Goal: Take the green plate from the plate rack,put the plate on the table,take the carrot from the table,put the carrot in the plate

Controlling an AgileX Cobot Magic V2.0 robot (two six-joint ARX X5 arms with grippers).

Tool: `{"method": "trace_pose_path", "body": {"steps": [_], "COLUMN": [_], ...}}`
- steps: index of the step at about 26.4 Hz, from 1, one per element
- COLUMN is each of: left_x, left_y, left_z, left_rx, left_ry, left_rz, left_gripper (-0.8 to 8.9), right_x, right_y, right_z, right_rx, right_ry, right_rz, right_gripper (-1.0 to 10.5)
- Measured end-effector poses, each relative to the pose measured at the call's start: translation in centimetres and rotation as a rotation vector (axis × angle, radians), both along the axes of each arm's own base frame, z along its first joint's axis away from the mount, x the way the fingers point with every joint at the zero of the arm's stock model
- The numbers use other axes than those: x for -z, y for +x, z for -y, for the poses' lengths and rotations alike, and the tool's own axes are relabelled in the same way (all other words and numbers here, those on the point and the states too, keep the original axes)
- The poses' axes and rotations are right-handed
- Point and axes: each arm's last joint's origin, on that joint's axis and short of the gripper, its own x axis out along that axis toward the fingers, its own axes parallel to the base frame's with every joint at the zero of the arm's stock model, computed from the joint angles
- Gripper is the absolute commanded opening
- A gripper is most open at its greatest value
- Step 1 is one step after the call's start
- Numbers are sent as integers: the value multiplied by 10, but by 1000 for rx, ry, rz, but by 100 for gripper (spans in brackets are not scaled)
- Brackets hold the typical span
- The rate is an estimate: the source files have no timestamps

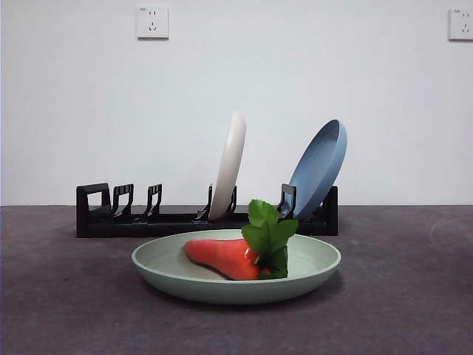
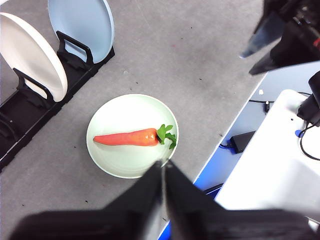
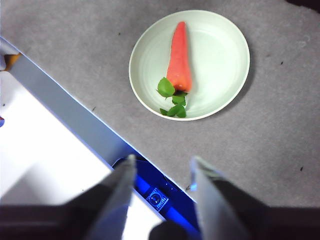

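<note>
- the carrot [image 1: 225, 257] lies inside the green plate [image 1: 236, 285], which sits on the table [image 1: 66, 310] just near of the plate rack [image 1: 148, 220].
- left hand [image 2: 164, 167] clenched, empty; right hand [image 3: 161, 167] released — both held high.
- the last step looks done — nothing further seems needed.

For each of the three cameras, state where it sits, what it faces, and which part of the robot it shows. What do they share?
Front view: low, level across the table at the plate rack; no robot.
Left wrist view: high, looking down; left pincer shut.
Right wrist view: high, looking down; right pincer open.
Shared: the carrot in the green plate.
</note>
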Motion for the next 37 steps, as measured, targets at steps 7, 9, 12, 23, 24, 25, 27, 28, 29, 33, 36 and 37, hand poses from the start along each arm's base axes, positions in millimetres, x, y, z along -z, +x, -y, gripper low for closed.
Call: {"method": "trace_pose_path", "body": {"steps": [7, 9, 12, 23, 24, 25, 27, 28, 29, 33, 36, 37], "left_x": [0, 0, 0, 0, -1, -2, -8, -13, -18, -44, -50, -48], "left_y": [0, 0, 0, 1, 1, 3, 8, 12, 16, 25, 25, 25], "left_z": [0, 0, 0, 0, 0, -1, -4, -7, -11, -37, -57, -64], "left_rx": [0, -1, -1, -12, -26, -51, -126, -172, -204, -258, -246, -255], "left_ry": [0, 0, 0, 7, 12, 13, -1, -24, -54, -230, -317, -333], "left_rz": [0, 0, 1, 14, 32, 60, 151, 214, 266, 489, 617, 664], "left_gripper": [-3, -3, -3, -3, -3, -3, -3, -3, -3, -3, -3, -3], "right_x": [-1, -1, -1, -1, -1, -1, -1, -1, -1, -1, -1, -1], "right_y": [-1, -1, -1, -1, -1, -1, -1, -1, -1, -1, -1, -1], "right_z": [1, 1, 1, 1, 1, 1, 1, 1, 1, 1, 1, 1], "right_rx": [3, 3, 3, 3, 3, 3, 3, 3, 3, 3, 3, 3], "right_ry": [6, 6, 6, 5, 6, 6, 6, 6, 6, 5, 5, 6], "right_rz": [4, 4, 4, 4, 4, 4, 4, 4, 4, 3, 4, 4], "right_gripper": [2, 2, 2, 2, 2, 2, 2, 2, 2, 2, 2, 2]}}
